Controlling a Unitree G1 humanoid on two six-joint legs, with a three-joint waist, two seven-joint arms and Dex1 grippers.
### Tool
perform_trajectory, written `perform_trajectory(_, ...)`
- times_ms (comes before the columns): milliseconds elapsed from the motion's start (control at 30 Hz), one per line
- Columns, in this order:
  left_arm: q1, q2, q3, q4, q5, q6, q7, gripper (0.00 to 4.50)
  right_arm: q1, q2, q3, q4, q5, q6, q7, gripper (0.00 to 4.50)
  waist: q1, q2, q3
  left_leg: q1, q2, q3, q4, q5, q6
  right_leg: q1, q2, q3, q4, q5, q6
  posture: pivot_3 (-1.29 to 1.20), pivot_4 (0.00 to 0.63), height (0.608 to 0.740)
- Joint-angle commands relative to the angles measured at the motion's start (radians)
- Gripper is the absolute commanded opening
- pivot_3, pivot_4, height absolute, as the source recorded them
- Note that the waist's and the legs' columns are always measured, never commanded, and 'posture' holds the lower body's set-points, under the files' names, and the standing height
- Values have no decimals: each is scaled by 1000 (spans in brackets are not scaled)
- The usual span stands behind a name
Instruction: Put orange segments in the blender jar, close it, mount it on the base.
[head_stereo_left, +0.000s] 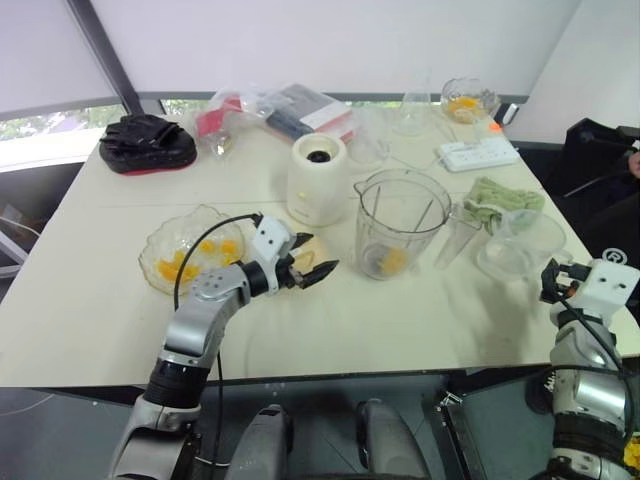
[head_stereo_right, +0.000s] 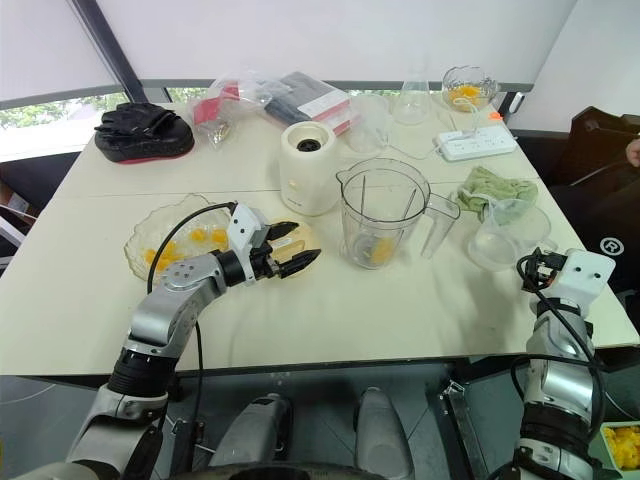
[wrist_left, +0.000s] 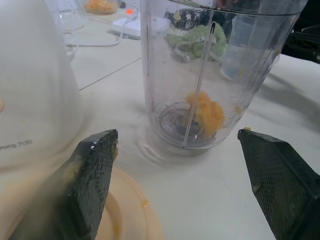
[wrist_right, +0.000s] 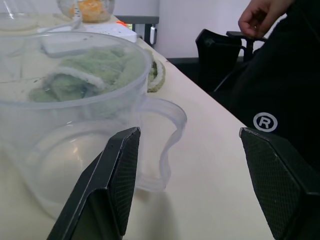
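We see the blender jar standing upright near the middle of the table, lidless, with a few orange segments lying at its bottom beside the small metal blade. It is a clear, tapered pitcher with a pouring lip and a side handle, and its walls look smeared with juice. Just beside it, on the robot's left, stands the base, a squat cream-white cylinder with a dark round socket on top; jar and base are apart, so the jar is not mounted. Further to the left a shallow scalloped glass bowl holds several more orange pieces. A flat pale orange lid lies on the table in front of the base, under the left gripper.

On the robot's right, a second clear jug with a handle sits near the table edge; it is empty. A green cloth lies behind it, and a small glass bowl with orange contents stands at the far edge.

The left gripper hovers above the lid, pointing toward the jar, its jaws spread wide and holding nothing. The right gripper is beside the clear jug, jaws well apart, also empty.
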Motion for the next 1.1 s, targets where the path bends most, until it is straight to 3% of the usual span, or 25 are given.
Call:
perform_trajectory(33, -7, 11, 0, -48, -19, -9, 3, 4000, -34, -24, -13, 40, -6, -45, -9, 3283, -1, 0, 0, 0, 0, 0, 0, 0, 0, 0, 0, 0, 0, 0, 0, 0, 150, 740)
perform_trajectory(800, 3, 4, -5, -85, -31, 7, 35, 4000, -204, -93, -6, 351, -14, -172, -27, 3283, -2, 0, 0, -1, 0, 0, -1, 0, 0, 0, 0, 0, -2, 0, 0, 0, 150, 740)
perform_trajectory(900, 11, 4, -14, -100, -35, 12, 38, 4044, -212, -93, -2, 363, -12, -181, -26, 2381, -2, 0, 0, -1, 0, 0, -1, 0, 0, 0, 0, 0, -2, 0, 0, 0, 150, 740)
perform_trajectory(1000, 13, 1, -16, -104, -43, 20, 46, 4044, -220, -94, 3, 376, -11, -190, -21, 975, -1, 0, 0, -1, 0, 0, -2, 0, 0, 0, 0, 0, -2, 0, 0, 0, 150, 740)
perform_trajectory(1033, 14, 1, -18, -106, -46, 22, 47, 4044, -222, -94, 5, 380, -11, -192, -21, 266, -1, 0, 0, -1, 0, 0, -2, 0, 0, 0, 0, 0, -3, 0, 0, 0, 150, 740)
perform_trajectory(1100, 17, 3, -20, -110, -48, 25, 49, 4044, -224, -93, 7, 386, -8, -197, -21, 44, 0, 0, 0, -1, 0, 0, -1, 0, 0, 0, 0, 0, -3, 0, 0, 0, 150, 740)
